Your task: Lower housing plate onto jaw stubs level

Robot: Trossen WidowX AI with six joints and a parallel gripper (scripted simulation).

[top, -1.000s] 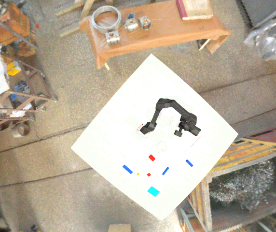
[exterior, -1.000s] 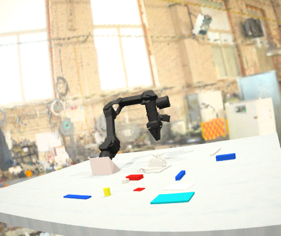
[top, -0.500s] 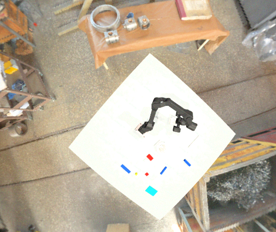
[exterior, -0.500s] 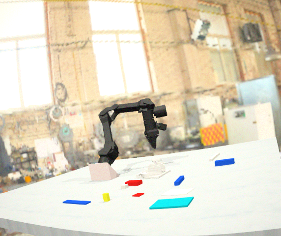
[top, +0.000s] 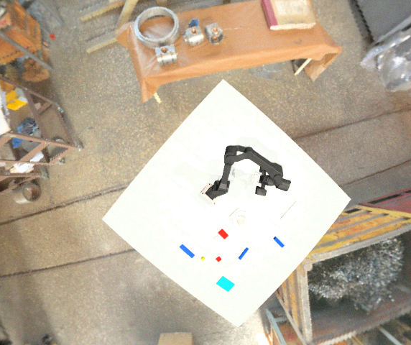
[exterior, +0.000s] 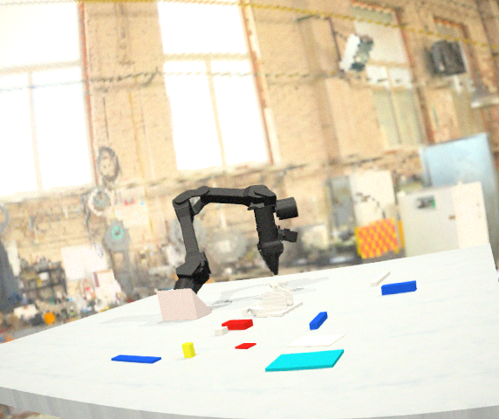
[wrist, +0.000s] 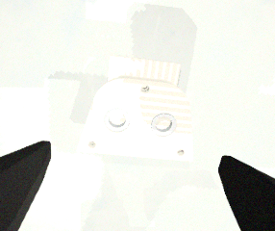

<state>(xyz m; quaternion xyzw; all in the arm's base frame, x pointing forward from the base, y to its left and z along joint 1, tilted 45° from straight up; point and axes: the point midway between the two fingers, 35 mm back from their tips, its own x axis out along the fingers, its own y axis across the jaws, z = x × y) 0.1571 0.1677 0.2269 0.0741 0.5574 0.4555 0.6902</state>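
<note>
One big white table (top: 183,178) (exterior: 376,383) carries the whole show, folks, and across it reaches the black arm (top: 259,159) (exterior: 229,196), bent high at the elbow, with its foot at a pale pink wedge-shaped base (top: 204,188) (exterior: 173,310). Out at the end, the gripper (top: 262,181) (exterior: 276,271) (wrist: 137,157) points down, its fingers wide apart with nothing between them!

Down to the pale pieces: a white layered assembly (top: 239,218) (exterior: 271,304) sits between the base and the blue bars in the top view. And look at the wrist view: what appears to be the housing plate (top: 254,177) (wrist: 137,103), rounded along one edge, two large ringed holes and three small ones, lies below and ahead of the fingertips, untouched, well apart from that assembly. A striped block (wrist: 163,71) peeks out past its rounded edge.

On to the colours! A cyan slab (top: 225,283) (exterior: 304,360) lies flat near the table's corner; three blue bars (top: 187,251) (exterior: 136,359) are spread out, all apart from one another. A red block (top: 223,233) (exterior: 238,324) has a small white block (exterior: 221,331) right beside it, then comes a little red tile (top: 218,259) (exterior: 245,346), and bringing up the rear, a tiny yellow piece (top: 202,258) (exterior: 188,349) stands upright.
</note>
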